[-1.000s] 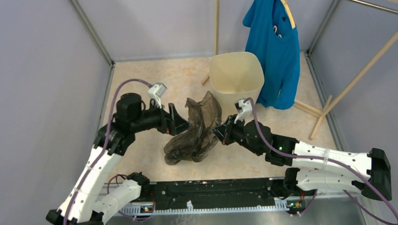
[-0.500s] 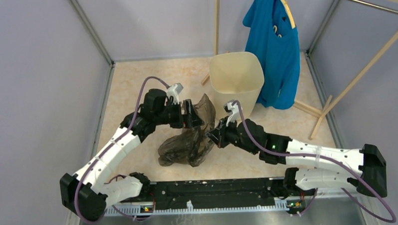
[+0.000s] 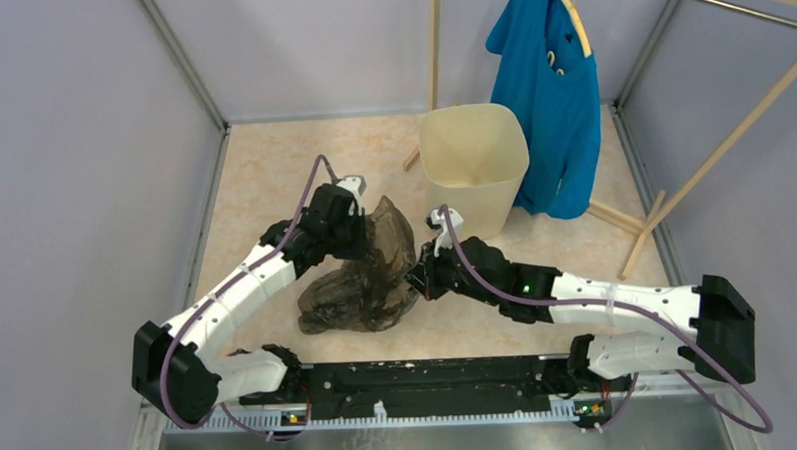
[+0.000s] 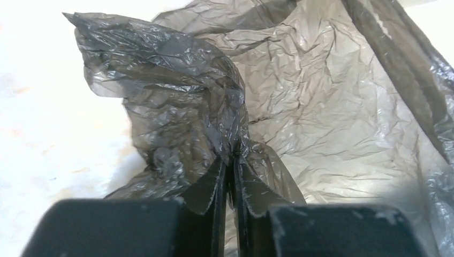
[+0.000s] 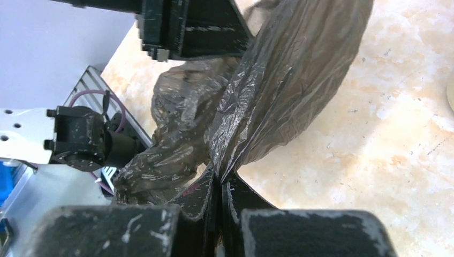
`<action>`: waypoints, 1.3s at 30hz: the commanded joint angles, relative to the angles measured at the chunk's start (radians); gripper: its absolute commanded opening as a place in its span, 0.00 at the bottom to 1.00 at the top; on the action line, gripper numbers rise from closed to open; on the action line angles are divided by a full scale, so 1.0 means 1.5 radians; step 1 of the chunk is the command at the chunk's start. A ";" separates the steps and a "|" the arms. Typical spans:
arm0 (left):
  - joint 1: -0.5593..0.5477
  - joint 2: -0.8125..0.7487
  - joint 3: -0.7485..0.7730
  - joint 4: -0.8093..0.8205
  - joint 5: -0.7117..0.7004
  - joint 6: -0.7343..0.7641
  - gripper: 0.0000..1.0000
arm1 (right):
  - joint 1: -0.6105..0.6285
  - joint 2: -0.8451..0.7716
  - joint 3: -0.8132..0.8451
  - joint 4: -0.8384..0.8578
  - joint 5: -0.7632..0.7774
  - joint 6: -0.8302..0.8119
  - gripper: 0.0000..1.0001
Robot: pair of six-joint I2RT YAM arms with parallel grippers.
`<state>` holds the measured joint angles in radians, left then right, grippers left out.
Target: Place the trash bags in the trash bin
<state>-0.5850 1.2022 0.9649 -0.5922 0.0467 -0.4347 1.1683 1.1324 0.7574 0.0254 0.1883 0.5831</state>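
Observation:
The trash bag (image 3: 364, 271), a wrinkly dark translucent film, lies heaped on the floor in front of the cream trash bin (image 3: 473, 167). My left gripper (image 3: 367, 238) has its jaws pressed together on a fold of the bag's upper left part (image 4: 182, 118), and film spreads beyond the fingers (image 4: 211, 184). My right gripper (image 3: 416, 277) is shut on the bag's right edge, where a pinched pleat (image 5: 251, 123) rises from between its fingers (image 5: 243, 198). The bag hangs between the two grippers, its lower part resting on the floor.
A blue T-shirt (image 3: 548, 100) hangs on a wooden rack (image 3: 712, 159) right of the bin. Grey walls (image 3: 83, 176) close in left, back and right. The arm base rail (image 3: 420, 384) runs along the near edge. The left arm's body (image 5: 80, 139) shows in the right wrist view.
My left gripper moved down onto the bag and went from open to shut on it. The right gripper shifted left, still holding its edge; the bag's heap slid left.

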 commanded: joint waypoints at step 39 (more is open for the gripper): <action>0.053 -0.318 0.331 -0.078 -0.204 0.050 0.00 | -0.020 0.130 0.453 -0.189 0.034 -0.192 0.00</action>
<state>-0.5056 0.7071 1.1450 -0.8261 -0.3229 -0.4335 1.1130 1.4841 1.0569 -0.2367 0.1738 0.3920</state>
